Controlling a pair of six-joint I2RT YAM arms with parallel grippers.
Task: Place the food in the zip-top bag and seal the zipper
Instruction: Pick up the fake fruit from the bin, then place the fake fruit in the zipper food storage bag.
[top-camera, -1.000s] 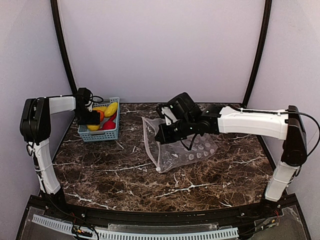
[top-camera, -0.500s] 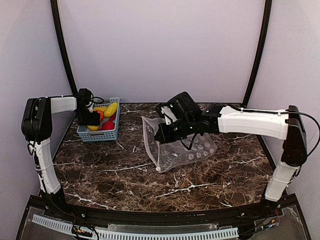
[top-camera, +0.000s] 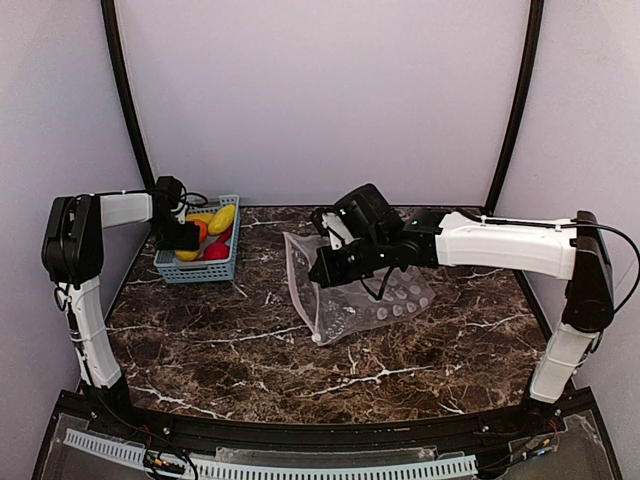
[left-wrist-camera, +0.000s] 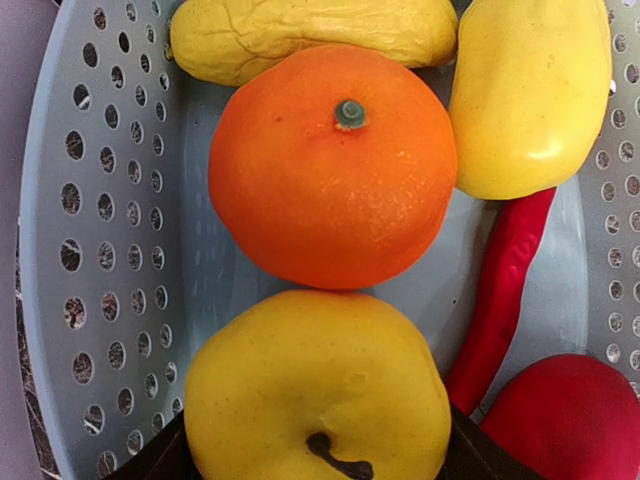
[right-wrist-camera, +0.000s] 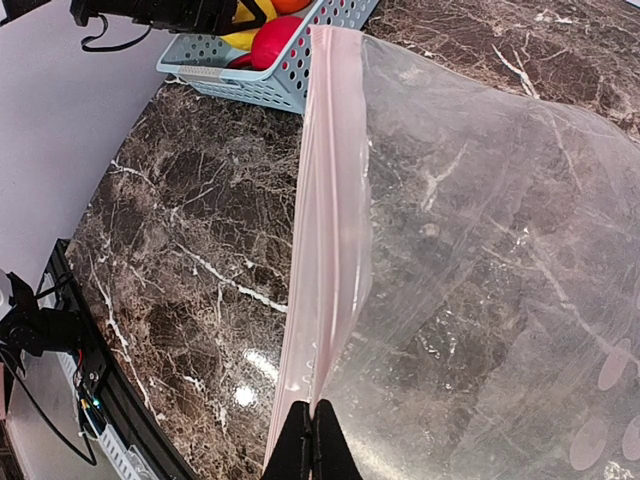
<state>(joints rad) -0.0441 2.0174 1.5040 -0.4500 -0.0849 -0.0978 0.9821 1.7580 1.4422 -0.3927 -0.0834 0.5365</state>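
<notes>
Blue-grey plastic basket sits at the far left of the surface, holding all the food. The left gripper hangs over it, fingers apart on either side of a round yellow piece; whether they press it cannot be told. Just beyond that piece lies the orange ball, with the long red chili and a round red piece to its right. The zip-top bag lies mid-surface, right of the basket, with its mouth facing left. The right gripper is pinched together on the pink zipper.
</notes>
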